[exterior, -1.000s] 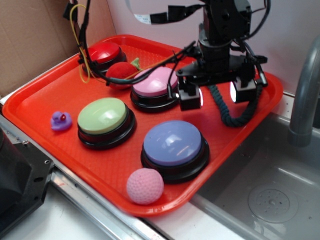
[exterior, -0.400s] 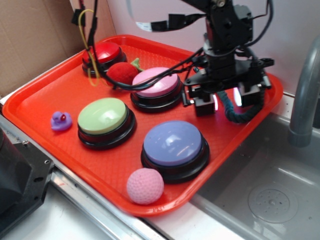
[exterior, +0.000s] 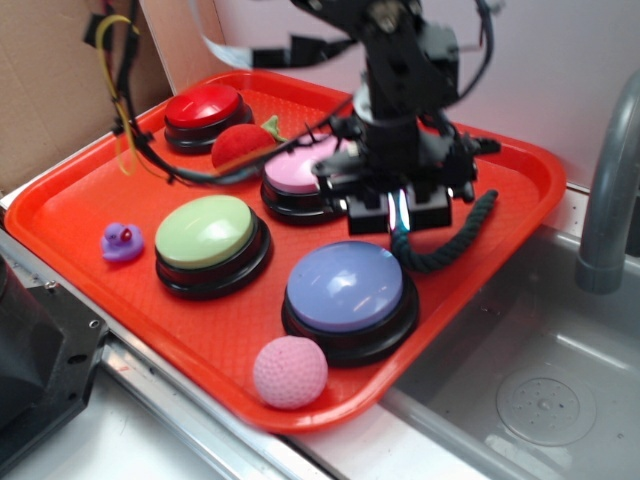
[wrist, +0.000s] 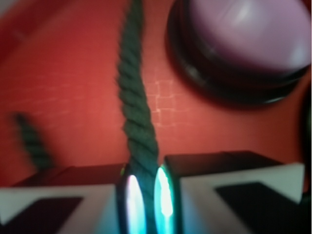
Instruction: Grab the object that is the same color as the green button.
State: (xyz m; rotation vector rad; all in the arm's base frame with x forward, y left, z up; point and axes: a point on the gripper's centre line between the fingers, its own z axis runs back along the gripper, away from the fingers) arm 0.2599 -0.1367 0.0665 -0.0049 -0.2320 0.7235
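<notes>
A robot gripper (exterior: pixel 399 212) pinches a dark green rope (exterior: pixel 440 245) over an orange tray (exterior: pixel 90 195), its jaws closed almost fully around the cord partway along its length. In the exterior view the rope hangs from the jaws at centre frame, curves down toward the tray and rises to the right, its far end pointing at the tray's right rim. The wrist view shows what the wider shot cannot: the twisted strand (wrist: pixel 136 122) is squeezed between two lit pads at the bottom of the frame, with only the rope's width between them. That close view also catches a second, blurred stretch of rope at the left edge and a pink button (wrist: pixel 248 34) on a black base in the upper right.

Only the exterior view takes in the rest of the tray. The green button (exterior: pixel 205 232) sits left of centre, well apart from the rope. A lavender-blue button (exterior: pixel 345 287) lies just below the gripper, the pink button (exterior: pixel 300 172) just to its left, partly behind the arm. A red button (exterior: pixel 203 106) and a red plush strawberry (exterior: pixel 243 143) occupy the upper left. A small purple duck (exterior: pixel 122 241) rests near the left rim, and a pink ball (exterior: pixel 290 371) near the bottom edge. A grey faucet (exterior: pixel 612 190) stands at far right above a metal sink (exterior: pixel 540 390).
</notes>
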